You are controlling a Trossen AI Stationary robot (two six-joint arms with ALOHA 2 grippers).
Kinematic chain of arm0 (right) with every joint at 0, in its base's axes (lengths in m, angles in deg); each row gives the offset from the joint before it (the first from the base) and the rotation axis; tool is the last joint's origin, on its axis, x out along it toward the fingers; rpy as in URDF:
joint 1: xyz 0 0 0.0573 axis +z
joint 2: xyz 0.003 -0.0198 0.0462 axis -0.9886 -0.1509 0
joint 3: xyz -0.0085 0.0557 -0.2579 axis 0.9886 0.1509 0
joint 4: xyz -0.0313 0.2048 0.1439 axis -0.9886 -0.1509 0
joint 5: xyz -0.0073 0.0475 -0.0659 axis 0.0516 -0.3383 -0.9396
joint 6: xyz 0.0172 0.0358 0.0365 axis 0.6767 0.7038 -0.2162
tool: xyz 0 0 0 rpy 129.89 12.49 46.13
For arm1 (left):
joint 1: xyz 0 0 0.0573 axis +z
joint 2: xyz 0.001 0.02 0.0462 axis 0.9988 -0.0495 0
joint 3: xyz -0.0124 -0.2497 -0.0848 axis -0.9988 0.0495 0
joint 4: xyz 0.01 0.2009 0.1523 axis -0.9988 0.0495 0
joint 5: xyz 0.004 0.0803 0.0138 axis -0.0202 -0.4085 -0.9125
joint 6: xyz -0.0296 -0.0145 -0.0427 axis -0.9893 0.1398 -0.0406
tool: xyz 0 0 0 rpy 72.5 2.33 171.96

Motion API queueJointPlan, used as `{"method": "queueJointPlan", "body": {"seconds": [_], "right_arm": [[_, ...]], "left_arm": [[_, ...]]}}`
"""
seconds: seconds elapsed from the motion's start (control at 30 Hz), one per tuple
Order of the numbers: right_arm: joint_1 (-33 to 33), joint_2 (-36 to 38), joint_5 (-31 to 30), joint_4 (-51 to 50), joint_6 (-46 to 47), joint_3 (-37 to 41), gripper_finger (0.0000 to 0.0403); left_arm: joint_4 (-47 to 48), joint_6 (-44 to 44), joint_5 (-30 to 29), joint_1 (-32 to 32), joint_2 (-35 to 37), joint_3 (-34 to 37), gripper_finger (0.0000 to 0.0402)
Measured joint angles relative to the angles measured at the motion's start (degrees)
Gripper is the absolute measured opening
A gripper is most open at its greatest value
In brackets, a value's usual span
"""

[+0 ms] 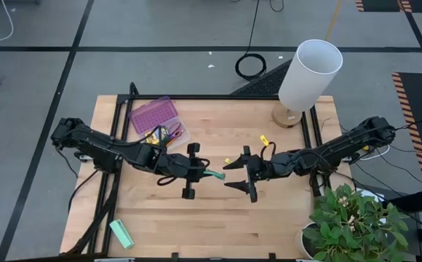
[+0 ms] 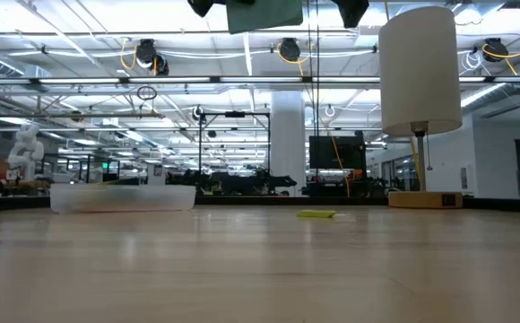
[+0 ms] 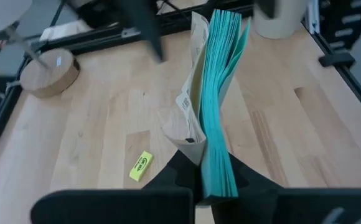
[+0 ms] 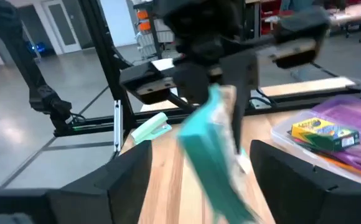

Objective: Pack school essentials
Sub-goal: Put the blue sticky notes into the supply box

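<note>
We see the left gripper [image 1: 190,172] hovering above mid-table, its fingers clamped on the cyan sticky-note pad [image 1: 215,175], which sticks out toward three o'clock, where the right gripper [image 1: 250,173] waits close by with its fingers spread wide. In the left wrist view the pad [image 3: 220,106] is pinched at one end only, its sheets fanned and bowed beside a paper backing, so our main worry is that the stack may splay or slide out of the pinch and drop to the wood; a thin, flexing block held by one edge gives little to grip. A second risk, as we judge it, is the two arms crowding each other if this is a hand-over: the right gripper's open fingers already bracket the pad [image 4: 208,155] in its own view, and closing off-centre could crumple the sheets or knock them loose. The clear case [image 1: 156,121] with the purple lid lies at about ten o'clock of the left gripper, so the pad is well apart from where it belongs. By our count: one pad, one case, one yellow-green crayon box [image 4: 325,135] in that case, one small yellow piece [image 1: 264,140] on the table, one mint-green block [image 1: 121,233] near the front left corner, one lamp [image 1: 309,77].
</note>
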Motion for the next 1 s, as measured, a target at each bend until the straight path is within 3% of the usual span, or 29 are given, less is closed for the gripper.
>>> {"method": "queueJointPlan", "body": {"seconds": [0.23,0.77,1.0], "right_arm": [[-0.2,0.0,-0.8,0.1,-1.2,0.0,0.0221],[-0.8,-2.7,-1.6,6.5,-3.4,0.0,0.0193],[-0.8,-2.7,-1.5,6.9,-4.0,0.0,0.0117]], "left_arm": [[-0.1,-3.4,-0.8,0.2,0.0,0.0,0.0016],[-2.3,-6.5,-2.5,0.2,0.0,0.0,0.0019],[-2.1,-8.5,-2.5,0.2,0.0,0.0,0.0010]]}}
